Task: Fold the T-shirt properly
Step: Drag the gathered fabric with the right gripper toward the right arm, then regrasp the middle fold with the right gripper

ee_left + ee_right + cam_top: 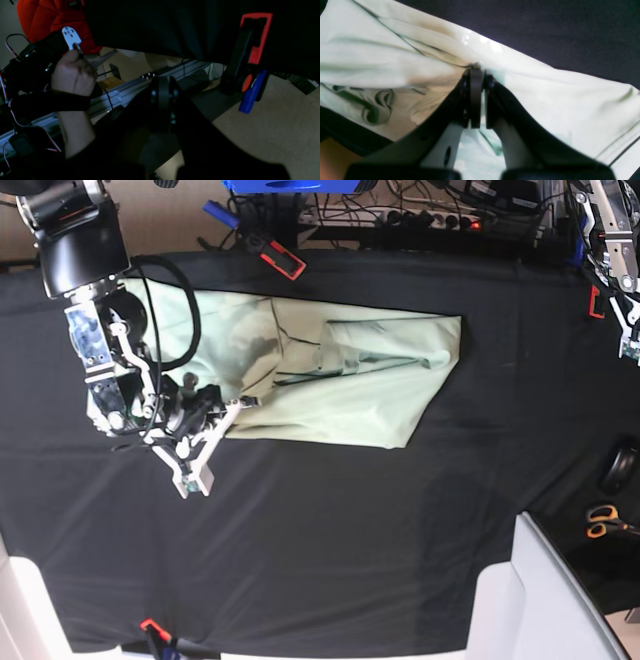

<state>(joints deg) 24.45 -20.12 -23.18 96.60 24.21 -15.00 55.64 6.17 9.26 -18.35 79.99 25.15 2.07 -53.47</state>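
Black-draped surface (330,520) spreads wide below and to every side of my right gripper (236,402); red clamps (283,258) at its edges look to be there to keep the cloth taut.

T-shirt (330,375) lies ahead of that gripper, stretching away from it across the surface, partly folded and creased, one end bunched next to my right arm. Judged: mid-fold, not yet a tidy rectangle.

Right gripper: pressed together, pinching the shirt's near edge. In the wrist view the fabric (545,85) puckers right at the tips and fans out both ways, so the hold is on a hem, likely for dragging a flap over.

Left gripper (162,110): pressed together, nothing in it, parked off the surface's edge, well apart from the shirt. A person's hand (72,72) sits just beside it.

Scissors (603,522) lie far off, unused.
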